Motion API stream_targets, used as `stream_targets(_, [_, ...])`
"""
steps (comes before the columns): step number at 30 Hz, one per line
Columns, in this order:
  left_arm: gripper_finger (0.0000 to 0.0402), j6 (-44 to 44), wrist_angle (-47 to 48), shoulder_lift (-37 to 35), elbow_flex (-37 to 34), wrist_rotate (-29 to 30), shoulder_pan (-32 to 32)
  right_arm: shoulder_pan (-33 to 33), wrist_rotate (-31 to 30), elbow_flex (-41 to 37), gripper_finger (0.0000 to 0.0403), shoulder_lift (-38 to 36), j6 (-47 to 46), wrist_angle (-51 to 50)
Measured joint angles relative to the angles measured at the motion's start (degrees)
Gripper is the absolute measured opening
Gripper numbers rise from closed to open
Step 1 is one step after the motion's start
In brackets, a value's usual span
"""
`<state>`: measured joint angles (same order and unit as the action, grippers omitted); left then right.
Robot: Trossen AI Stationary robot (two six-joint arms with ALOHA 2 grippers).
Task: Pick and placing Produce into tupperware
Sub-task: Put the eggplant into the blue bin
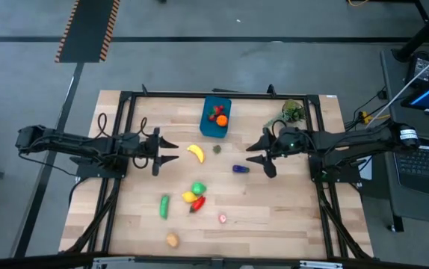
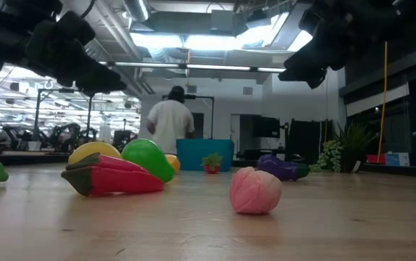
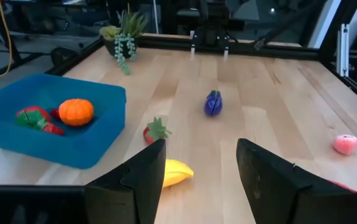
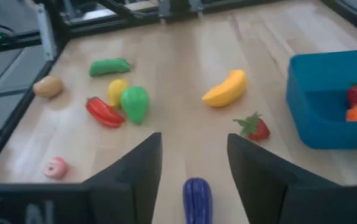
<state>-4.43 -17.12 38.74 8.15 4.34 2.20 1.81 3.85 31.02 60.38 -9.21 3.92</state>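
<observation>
The teal-blue tupperware (image 1: 215,119) stands at the far middle of the table with an orange (image 3: 76,111) and red produce (image 3: 34,118) in it. Loose on the table lie a yellow banana (image 1: 196,153), a strawberry (image 3: 155,132), a purple eggplant (image 1: 240,169), a green, a yellow and a red piece in a cluster (image 1: 196,196), a green cucumber (image 1: 164,206), a pink piece (image 1: 223,219) and a tan piece (image 1: 172,240). My left gripper (image 1: 168,149) hangs open above the table, left of the banana. My right gripper (image 1: 253,152) hangs open, right of the eggplant.
A potted green plant sprig (image 1: 293,112) stands at the far right of the table. A black frame (image 1: 222,94) runs along the table's edges. In the low view a person (image 2: 170,123) stands in the room beyond the table.
</observation>
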Motion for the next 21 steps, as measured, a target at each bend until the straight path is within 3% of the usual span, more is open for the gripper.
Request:
stream_targets(8, [0.019,-0.19,-0.19,-0.44,-0.6,0.0,0.0,-3.12,-1.29,6.01,0.0248,6.87,-1.24,-6.88])
stream_targets(16, [0.019,0.06,-0.18,-0.44,-0.6,-1.03,0.0,-5.19,-1.28,16.75,0.0252,20.42,3.73,-21.29])
stream_targets(21, [0.019,0.42,-0.07,-0.44,-0.6,-1.11,-0.06,-5.15,-1.35,21.48,0.0252,26.48,4.44,-25.27])
